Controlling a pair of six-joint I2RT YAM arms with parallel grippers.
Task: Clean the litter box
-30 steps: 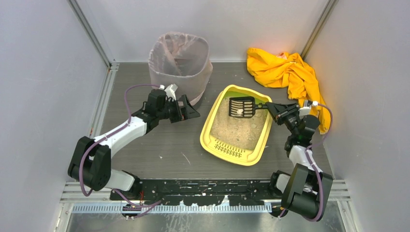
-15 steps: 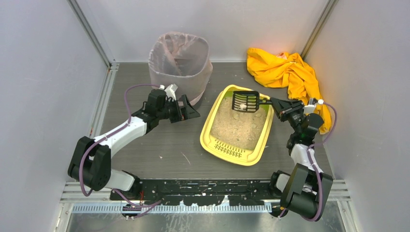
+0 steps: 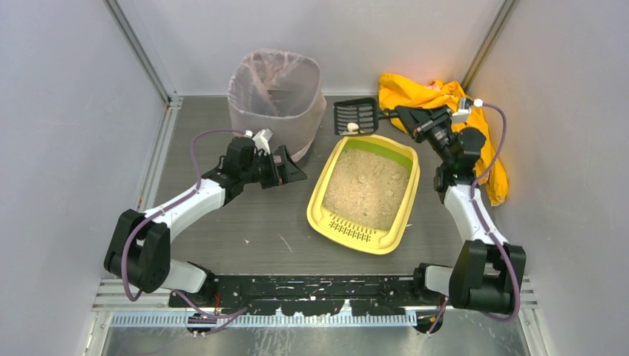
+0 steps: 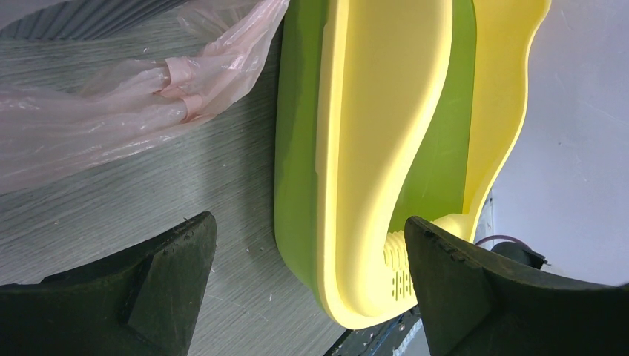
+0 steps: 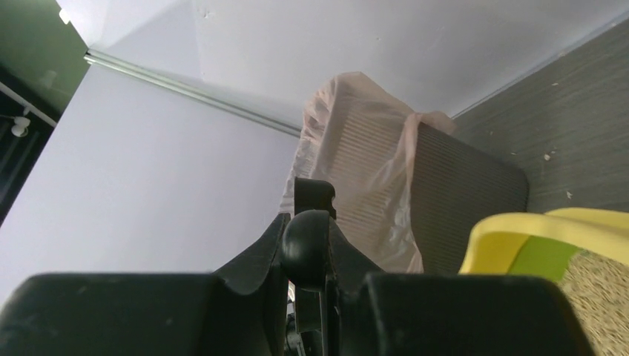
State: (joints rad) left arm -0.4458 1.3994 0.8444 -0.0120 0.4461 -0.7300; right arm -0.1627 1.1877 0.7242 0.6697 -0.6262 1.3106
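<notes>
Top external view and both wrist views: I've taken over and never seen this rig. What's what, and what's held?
Two robot arms are bolted at the near edge of a table. The top view looks down from behind them; each wrist view looks along that arm's jaws. On the table: a litter box, a bin lined with a pinkish bag, a yellow cloth. The left arm has open, empty jaws beside the bin. The right arm has jaws shut on a black scoop beyond the box's far end, with a pale lump.

soft, even light is falling from above, making faint shadows. a plain pale grey is showing on the back wall (image 3: 404, 59). close things are looking blurry.
</notes>
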